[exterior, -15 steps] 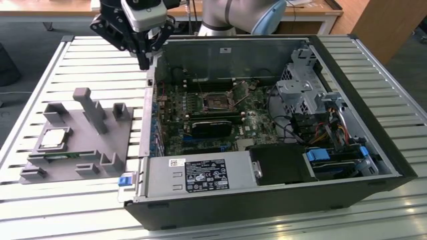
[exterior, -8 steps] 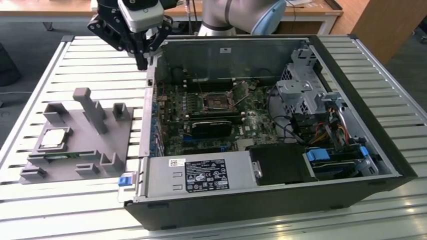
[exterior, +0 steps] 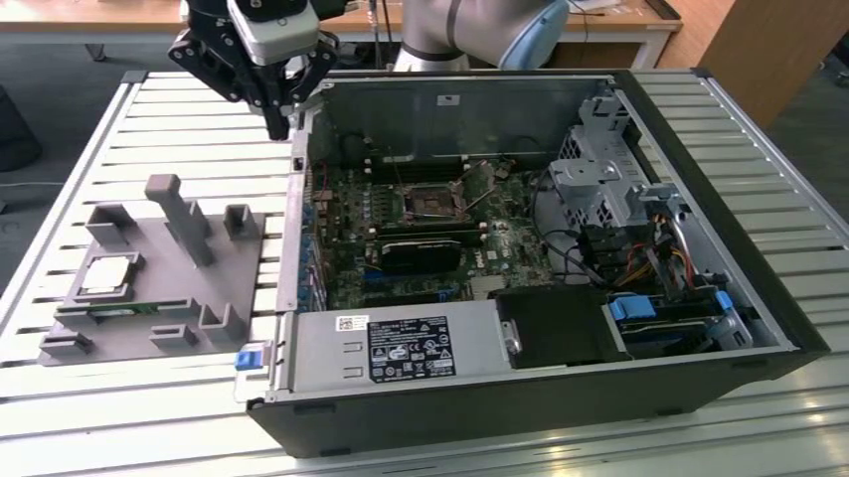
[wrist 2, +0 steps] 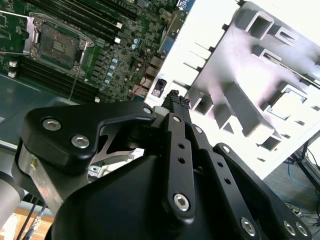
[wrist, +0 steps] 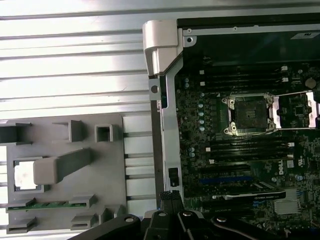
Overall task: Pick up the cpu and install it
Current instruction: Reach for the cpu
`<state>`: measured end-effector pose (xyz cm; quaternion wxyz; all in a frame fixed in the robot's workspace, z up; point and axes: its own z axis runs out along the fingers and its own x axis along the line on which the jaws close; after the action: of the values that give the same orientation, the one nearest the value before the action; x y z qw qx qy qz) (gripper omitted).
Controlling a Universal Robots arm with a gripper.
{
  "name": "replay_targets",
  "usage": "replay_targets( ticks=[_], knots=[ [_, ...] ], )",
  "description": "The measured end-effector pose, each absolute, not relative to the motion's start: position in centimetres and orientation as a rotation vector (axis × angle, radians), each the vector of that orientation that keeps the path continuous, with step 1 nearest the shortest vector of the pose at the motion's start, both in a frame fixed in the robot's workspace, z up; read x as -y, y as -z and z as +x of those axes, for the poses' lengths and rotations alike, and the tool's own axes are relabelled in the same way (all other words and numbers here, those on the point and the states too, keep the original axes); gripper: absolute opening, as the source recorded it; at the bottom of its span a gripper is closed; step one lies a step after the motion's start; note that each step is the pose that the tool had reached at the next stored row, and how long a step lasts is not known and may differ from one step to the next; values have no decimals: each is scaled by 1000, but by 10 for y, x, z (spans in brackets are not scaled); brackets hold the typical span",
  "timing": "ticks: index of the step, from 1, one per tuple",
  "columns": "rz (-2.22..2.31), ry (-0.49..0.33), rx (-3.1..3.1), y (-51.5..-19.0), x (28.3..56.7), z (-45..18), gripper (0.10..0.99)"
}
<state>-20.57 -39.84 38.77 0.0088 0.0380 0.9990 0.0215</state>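
We see the black gripper [exterior: 278,127], fingers pressed together and empty, by the black computer case [exterior: 531,412]. The small square silver cpu [exterior: 106,276] sits in the grey plastic holder [exterior: 253,288], at seven o'clock from the gripper in the exterior view.

The exterior view looks down on the whole open computer case [exterior: 531,417]. Both wrist views look down from nearer, sharing its socket [wrist: 248,114] and the grey fixture [wrist: 107,170] beside it.
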Motion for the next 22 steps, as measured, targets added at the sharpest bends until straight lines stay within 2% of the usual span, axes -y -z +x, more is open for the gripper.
replay_targets(
  ticks=[22],
  knots=[
    [119,-67,-3123,-386,398,-220,106]
  ],
)
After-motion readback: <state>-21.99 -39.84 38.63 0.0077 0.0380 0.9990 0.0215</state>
